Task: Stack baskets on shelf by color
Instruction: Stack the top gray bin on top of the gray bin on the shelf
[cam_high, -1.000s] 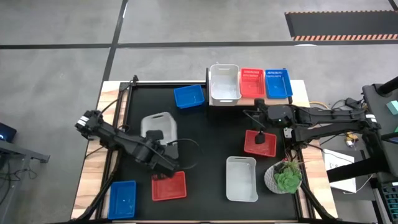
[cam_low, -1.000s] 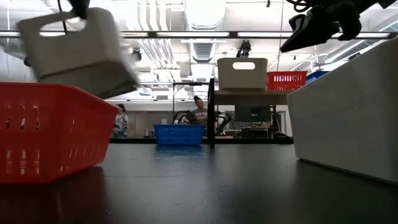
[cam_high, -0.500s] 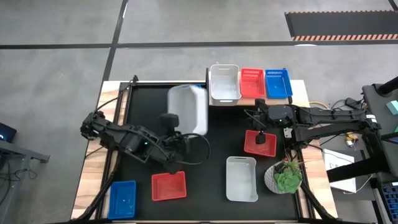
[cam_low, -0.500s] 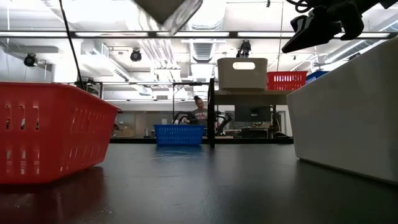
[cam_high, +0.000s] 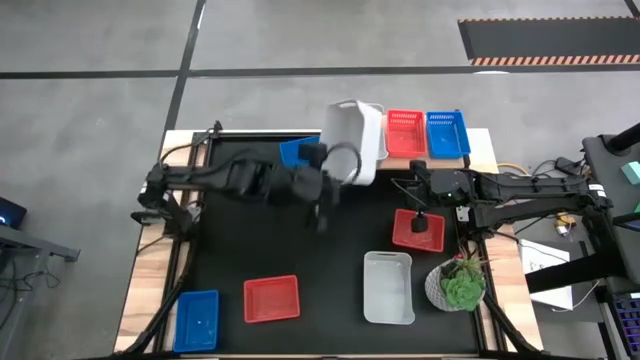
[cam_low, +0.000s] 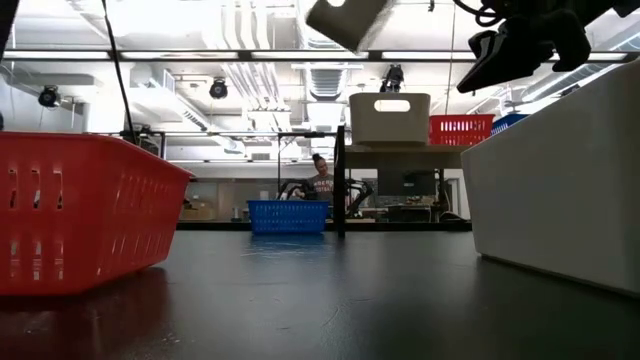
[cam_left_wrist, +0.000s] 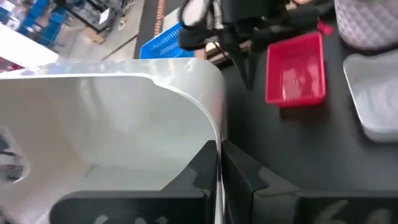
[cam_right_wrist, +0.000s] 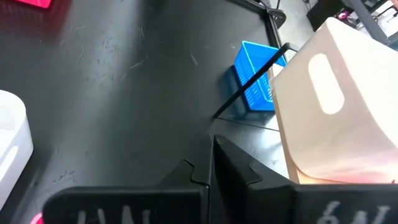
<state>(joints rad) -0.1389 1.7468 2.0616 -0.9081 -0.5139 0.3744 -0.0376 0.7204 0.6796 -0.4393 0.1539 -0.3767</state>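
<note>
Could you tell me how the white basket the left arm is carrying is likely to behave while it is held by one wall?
The white basket probably stays stiff: its wall looks unbent in the shut left gripper. It seems light, being empty and thin-walled. Held by one edge, it hangs tilted and might swing or slip on the smooth plastic.

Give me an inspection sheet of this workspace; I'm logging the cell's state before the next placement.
Surface: black tabletop with wooden edges.
Job's things: shelf carries a white basket, a red one and a blue one. On the table: two blue baskets, two red, one white. A third white basket hangs tilted over the shelf's white one.
Clutter: potted plant.
Grippers: left gripper shut on the carried basket's wall; right gripper shut, above a red basket.
Cables: a dark cable at the table's left far corner.
Surroundings: a person far behind the table.
</note>
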